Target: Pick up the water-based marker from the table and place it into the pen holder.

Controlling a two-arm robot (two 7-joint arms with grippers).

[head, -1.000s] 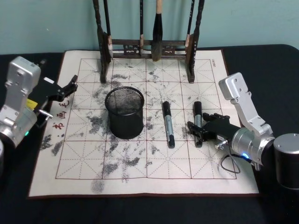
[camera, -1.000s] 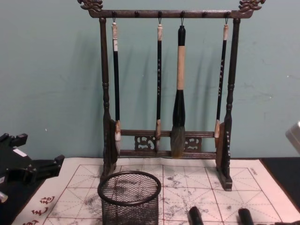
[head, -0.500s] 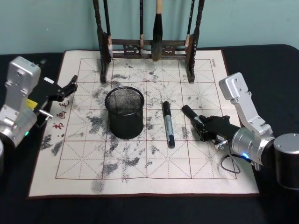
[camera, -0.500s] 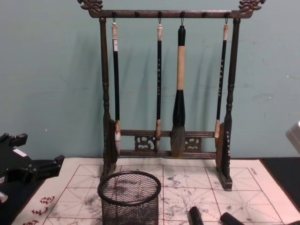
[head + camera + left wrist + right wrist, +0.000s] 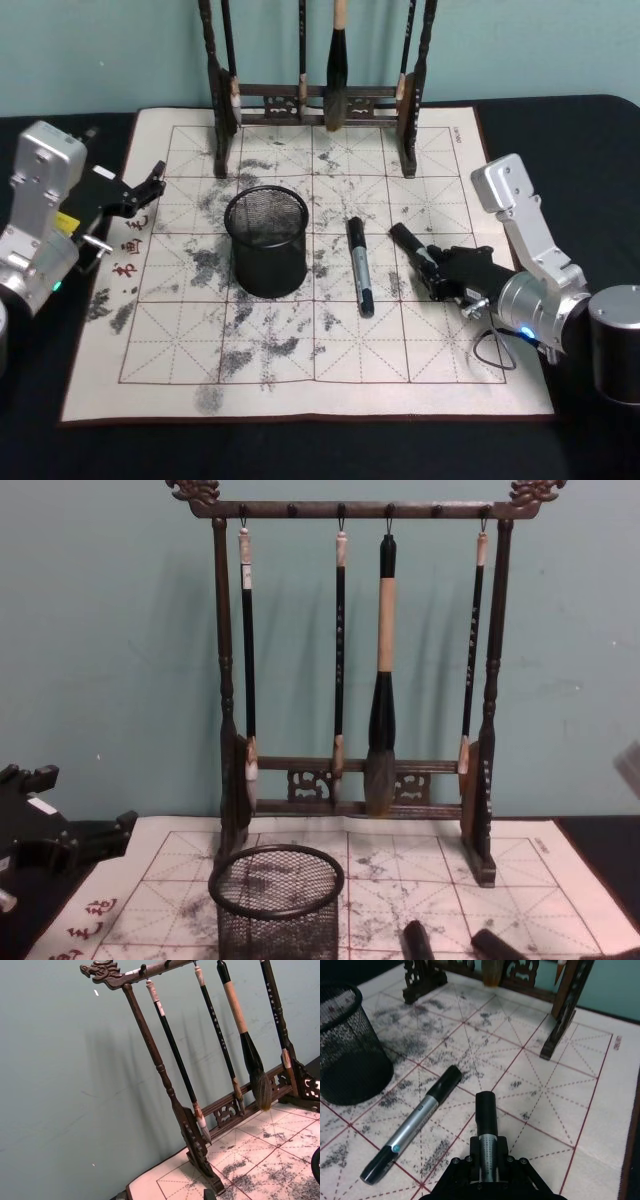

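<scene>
My right gripper [image 5: 437, 272] is shut on a black and silver water-based marker [image 5: 412, 250], holding it low over the right side of the calligraphy mat with its black cap pointing toward the back left. In the right wrist view the marker [image 5: 485, 1119] sticks out from between the fingers of that gripper [image 5: 487, 1161]. A second marker [image 5: 359, 265] of the same kind lies flat on the mat to its left, also seen as marker [image 5: 414, 1127]. The pen holder [image 5: 266, 240], a black mesh cup, stands upright further left and holds nothing. My left gripper [image 5: 152, 185] hangs open over the mat's left edge.
A tall dark wooden brush rack [image 5: 318, 95] with several hanging brushes stands along the mat's back edge. The ink-stained gridded mat [image 5: 290, 330] has bare room in its front half. A silver cylinder [image 5: 614, 340] stands by my right arm.
My right gripper has closed on the right-hand marker and swung it from lying straight to pointing toward the back left. The left arm, the pen holder and the second marker have not moved.
</scene>
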